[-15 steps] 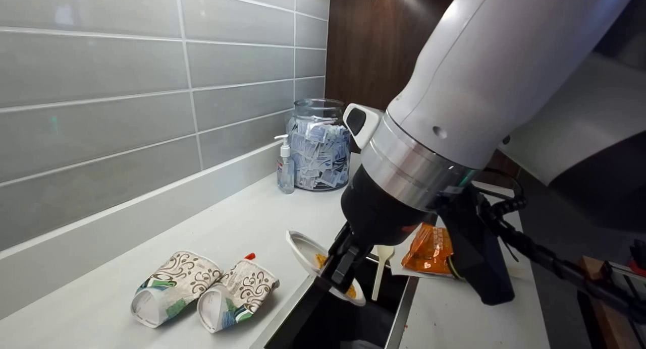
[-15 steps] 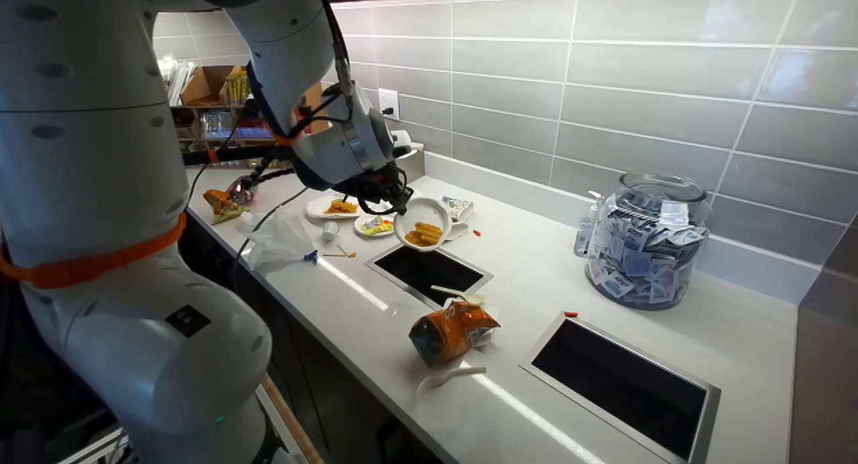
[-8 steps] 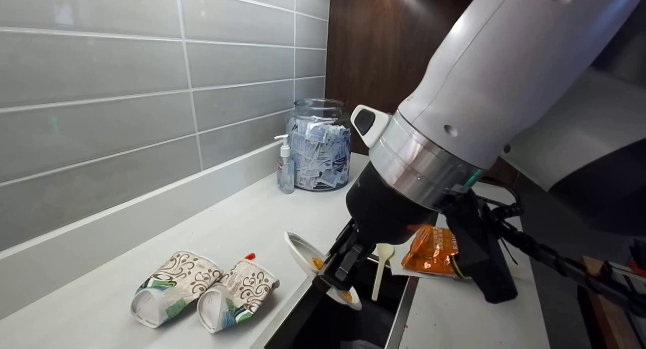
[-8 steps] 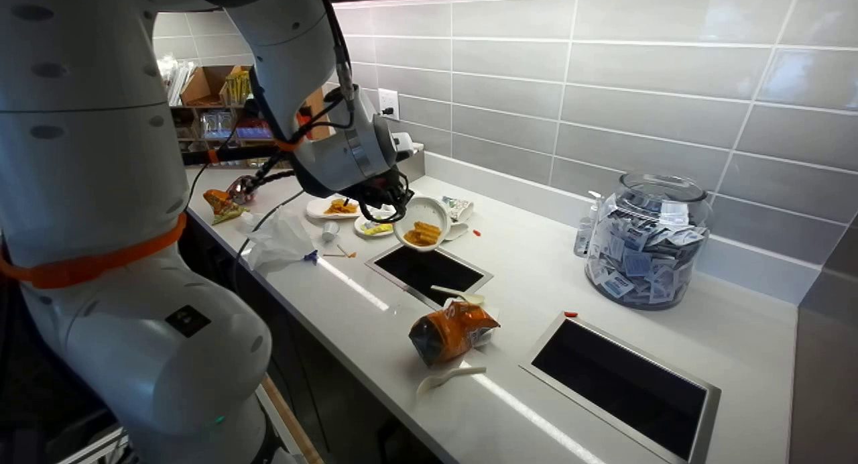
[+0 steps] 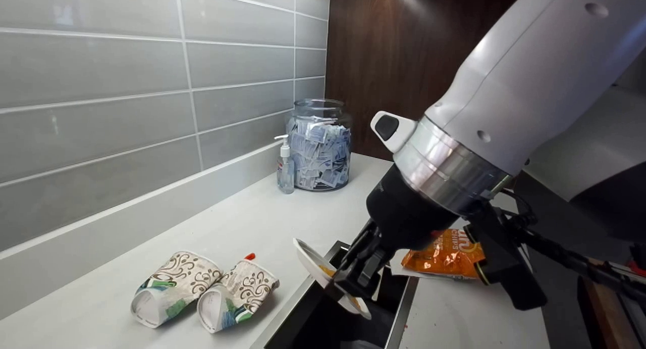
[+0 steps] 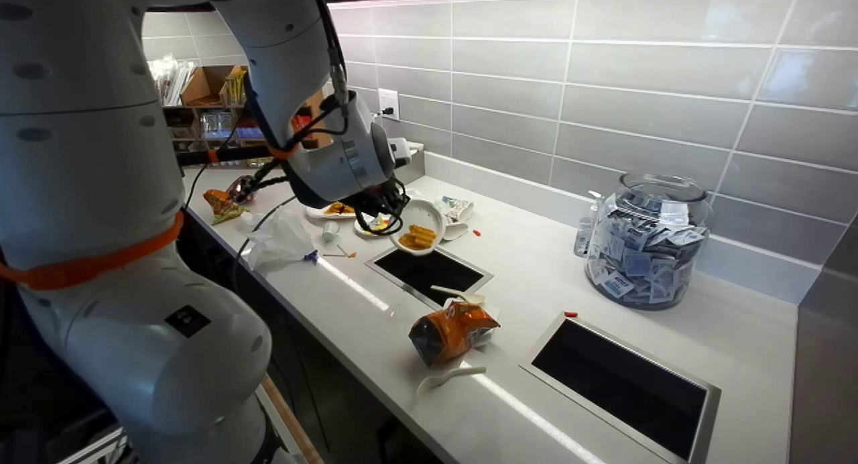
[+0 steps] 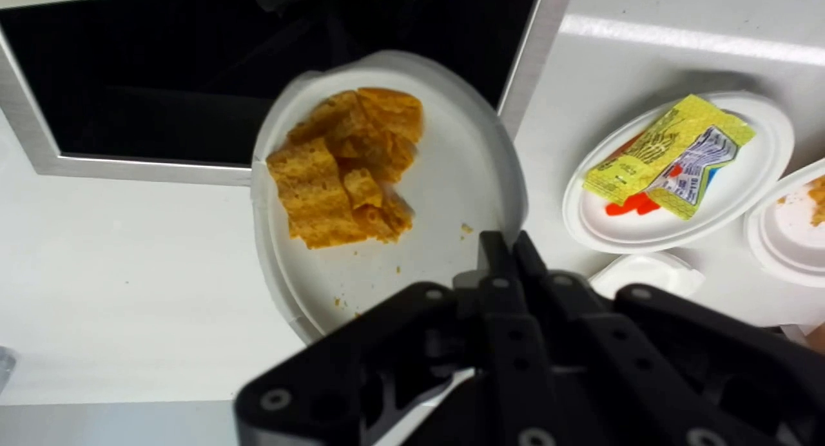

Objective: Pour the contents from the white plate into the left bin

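Pinching the rim of the round, shallow white plate (image 7: 445, 201), the closed gripper (image 7: 510, 241) holds it tilted just ahead, partly over the dark, metal-edged rectangular bin (image 7: 167, 124) below; probably light and bendy, the plate wants a firm rim hold.

Plate (image 7: 445, 182) plain white; chips (image 7: 316, 198) golden orange, browner in the folds, crumbs (image 7: 467, 228) the same tint. Bin (image 7: 155, 171) black within, rim silver-grey. End effector (image 7: 508, 243) black. Arm (image 5: 525, 76) pale grey, bands (image 6: 87, 268) bright orange. Counter (image 5: 237, 218) white. Cups (image 5: 247, 288) off-white, patterned in brown swirls and dots, patches of green and blue. Bag (image 6: 459, 326) orange, dark grey at its end. Wrapper (image 7: 651, 149) yellow, marked with dark lines. Packets (image 5: 318, 160) blue and white. Tiles (image 5: 91, 64) grey, joints (image 5: 91, 34) white. Panel (image 5: 393, 61) dark brown, wood-grained.
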Tool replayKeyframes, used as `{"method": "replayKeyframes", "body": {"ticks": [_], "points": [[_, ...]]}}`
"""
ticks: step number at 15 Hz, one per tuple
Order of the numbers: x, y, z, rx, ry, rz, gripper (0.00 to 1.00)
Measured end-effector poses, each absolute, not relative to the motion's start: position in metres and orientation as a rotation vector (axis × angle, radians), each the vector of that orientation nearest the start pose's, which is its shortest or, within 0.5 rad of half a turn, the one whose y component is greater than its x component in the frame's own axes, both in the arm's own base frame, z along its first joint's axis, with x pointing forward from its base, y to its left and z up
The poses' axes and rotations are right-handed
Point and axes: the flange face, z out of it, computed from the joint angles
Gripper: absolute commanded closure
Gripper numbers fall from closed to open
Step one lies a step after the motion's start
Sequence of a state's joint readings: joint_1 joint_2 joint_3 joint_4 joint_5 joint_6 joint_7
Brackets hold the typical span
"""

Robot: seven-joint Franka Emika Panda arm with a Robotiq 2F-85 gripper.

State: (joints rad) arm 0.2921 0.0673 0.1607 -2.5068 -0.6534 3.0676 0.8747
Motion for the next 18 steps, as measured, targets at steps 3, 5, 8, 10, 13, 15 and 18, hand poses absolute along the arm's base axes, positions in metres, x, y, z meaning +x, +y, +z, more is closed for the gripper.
{"method": "replayKeyframes", "body": {"ticks": [3,5,8,10,13,15,18], "points": [[0.416,0.254,0.302,-2.865,-0.308,-0.741,0.99],[0.411,0.251,0.303,-2.833,-0.303,-0.756,0.99],[0.407,0.245,0.306,-2.804,-0.293,-0.774,0.99],[0.405,0.242,0.308,-2.794,-0.288,-0.783,0.99],[0.401,0.241,0.31,-2.755,-0.287,-0.798,0.99],[0.397,0.24,0.309,-2.713,-0.288,-0.81,0.99],[0.39,0.237,0.307,-2.679,-0.312,-0.82,0.99]]}}
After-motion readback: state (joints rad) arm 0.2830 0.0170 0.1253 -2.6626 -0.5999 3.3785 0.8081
